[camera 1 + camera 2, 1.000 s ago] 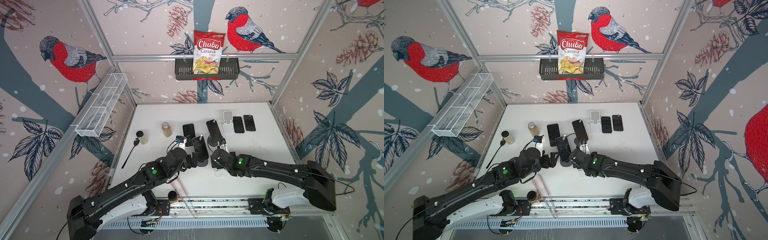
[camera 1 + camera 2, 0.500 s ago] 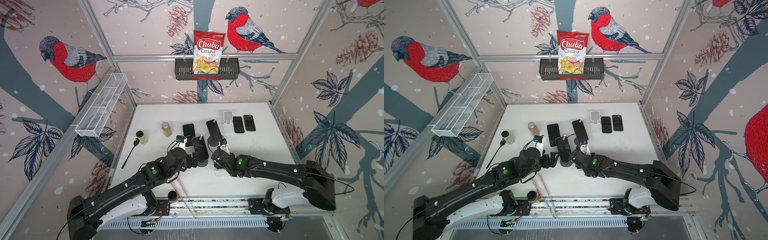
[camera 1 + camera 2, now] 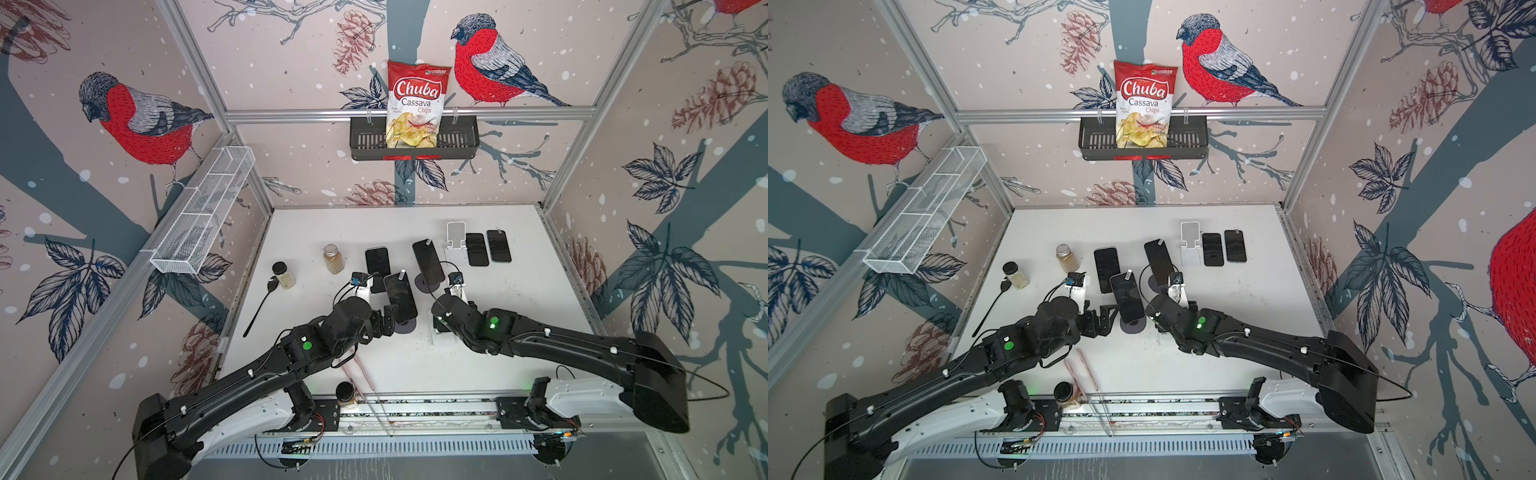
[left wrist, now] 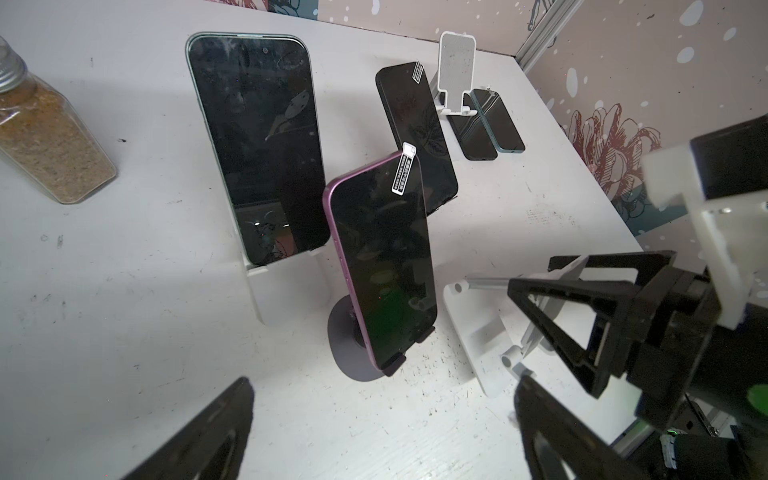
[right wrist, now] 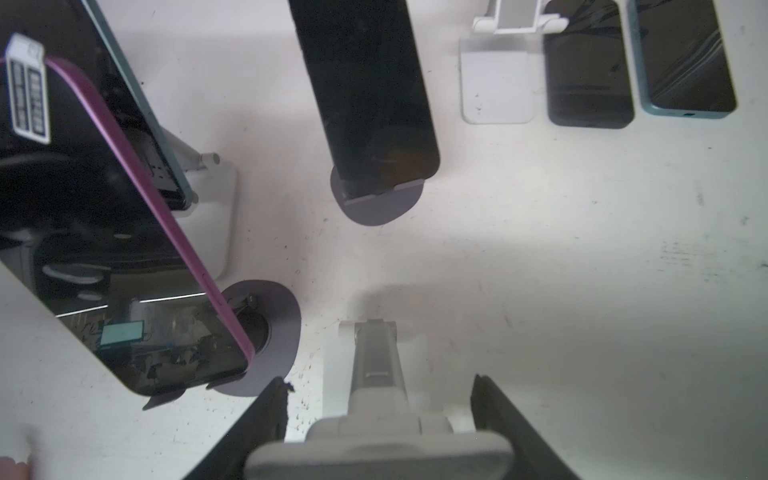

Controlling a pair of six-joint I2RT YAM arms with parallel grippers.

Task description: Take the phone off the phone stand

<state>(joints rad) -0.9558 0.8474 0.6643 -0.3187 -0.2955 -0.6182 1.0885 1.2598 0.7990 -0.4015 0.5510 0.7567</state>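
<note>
Squarely before wide jaws, phone not lifted yet

Across the white tabletop (image 3: 532,291), both arms reach toward the middle. The left gripper (image 4: 384,380) is spread about as wide as it goes and holds nothing. Its two black fingers (image 4: 216,432) frame the task's phone from the near side without touching it. The right gripper (image 5: 378,380) is narrowed around the back plate of an empty white folding phone stand (image 4: 473,332), which is lifted just right of the target. Its pads look pressed against that plate.

The purple-edged, black-screened phone (image 4: 382,266) sits between the two grippers in both top views (image 3: 400,296). Its long axis runs from near to far, and it leans backward rather than standing upright. The top end points up and away toward the back wall, and the screen faces up and toward the robot. The bottom short edge rests in the lip of the stand.

Just behind it to the left, a green-edged phone (image 4: 257,145) reclines on a white stand. Behind it to the right, a black phone (image 4: 415,133) leans the same way on its own round base.

The target's round dark grey stand (image 4: 349,357) rests flat on the table, close beside the white stand's foot. A small white printed label (image 4: 404,168) hangs off the phone's top corner
</note>
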